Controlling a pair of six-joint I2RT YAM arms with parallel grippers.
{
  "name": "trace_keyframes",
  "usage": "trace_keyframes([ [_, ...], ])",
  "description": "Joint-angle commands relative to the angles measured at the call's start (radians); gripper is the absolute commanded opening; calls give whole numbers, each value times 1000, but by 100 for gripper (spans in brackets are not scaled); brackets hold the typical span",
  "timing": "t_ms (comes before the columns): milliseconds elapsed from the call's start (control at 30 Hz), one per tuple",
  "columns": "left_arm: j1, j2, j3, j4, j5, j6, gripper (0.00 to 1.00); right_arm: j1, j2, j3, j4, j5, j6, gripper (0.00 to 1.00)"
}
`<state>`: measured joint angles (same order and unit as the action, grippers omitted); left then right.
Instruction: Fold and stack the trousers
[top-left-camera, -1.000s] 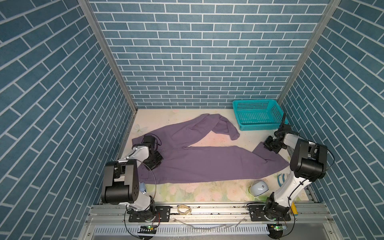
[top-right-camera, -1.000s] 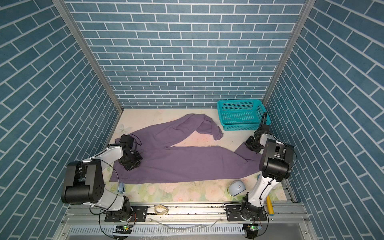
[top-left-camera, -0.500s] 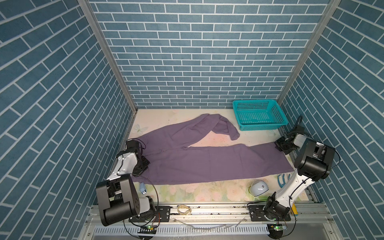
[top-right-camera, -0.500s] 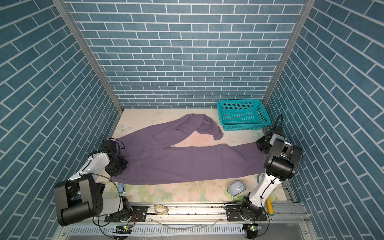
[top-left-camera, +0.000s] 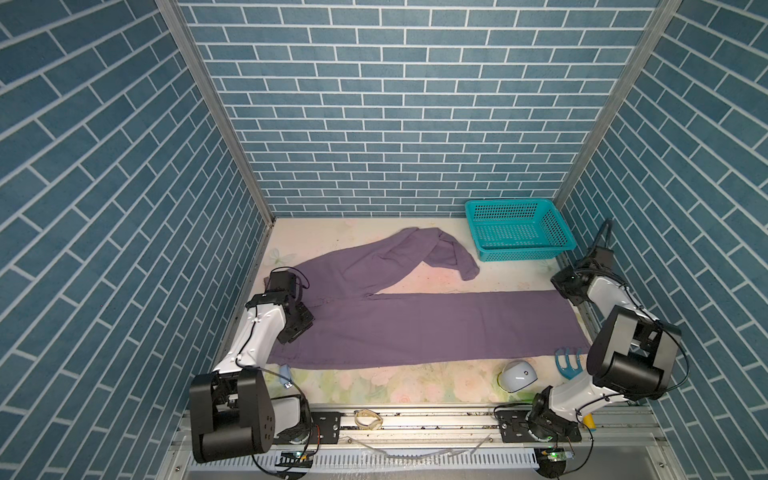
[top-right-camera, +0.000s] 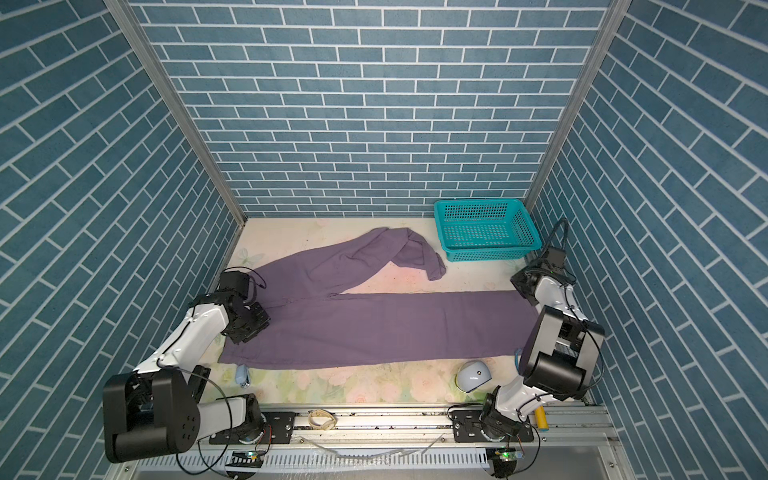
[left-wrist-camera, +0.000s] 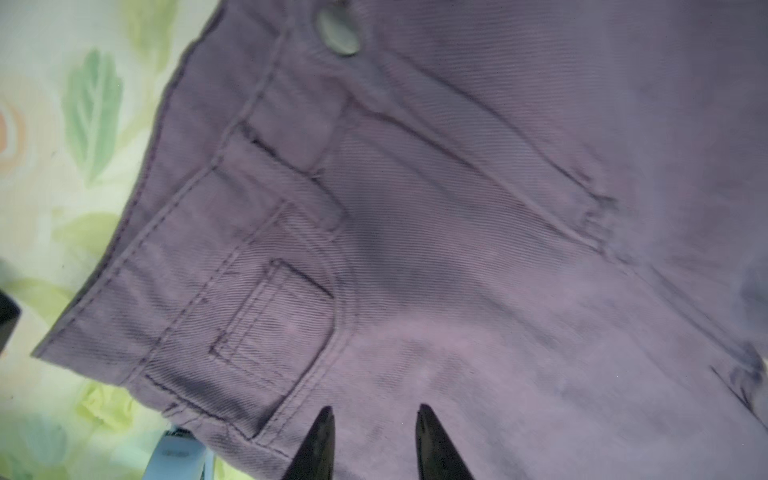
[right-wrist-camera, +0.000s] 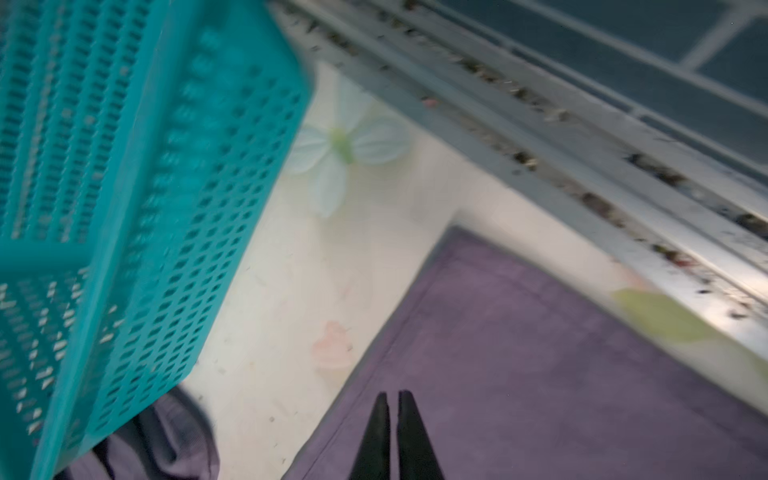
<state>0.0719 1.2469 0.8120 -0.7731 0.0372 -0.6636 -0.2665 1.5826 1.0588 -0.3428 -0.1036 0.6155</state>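
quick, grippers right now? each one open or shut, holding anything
Left gripper: open over the trousers at the waistband, holding nothing.
Right gripper: almost shut over a leg end, nothing seen between the tips.

The trousers (top-left-camera: 415, 328) lie across the table (top-left-camera: 374, 386), waist left, basket (top-left-camera: 523, 254) behind them at right.

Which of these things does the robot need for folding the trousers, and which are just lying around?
For the job:
- purple trousers

Lying about:
- teal basket
- pale dome-shaped object
- blue claw clip
- small pale-blue item
- rubber band
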Motion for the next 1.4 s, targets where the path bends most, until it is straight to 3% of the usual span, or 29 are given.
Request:
trace_keyframes([
  [0,-91,-19,50,-14,-44,-76,48,164,4,50,-8,112,-102,17],
  [100,-197,30,95,21,-66,-104,54,299,45,97,-21,170,-163,27],
  [200,-270,129,130,32,-66,-127,56,381,66,113,-18,194,-179,29],
  [333,-360,236,154,99,-59,-178,64,428,82,105,-11,179,-176,29],
  [467,-431,333,231,141,-83,-203,66,453,90,83,-13,166,-176,29],
  [633,-488,464,419,118,-108,-170,50,455,75,46,-19,152,-177,24],
  [833,-514,637,550,119,-67,-149,58,454,21,8,-29,127,-157,24],
  [1067,-514,726,542,148,-27,-138,60,453,-15,11,-69,127,-180,24],
  [1133,-514,710,498,172,-16,-141,56,453,-14,9,-72,124,-178,24],
  [1267,-503,664,399,198,-9,-137,27,453,-1,9,-68,111,-173,24],
  [1367,-466,608,302,212,0,-138,16,453,14,15,-65,103,-171,24],
])
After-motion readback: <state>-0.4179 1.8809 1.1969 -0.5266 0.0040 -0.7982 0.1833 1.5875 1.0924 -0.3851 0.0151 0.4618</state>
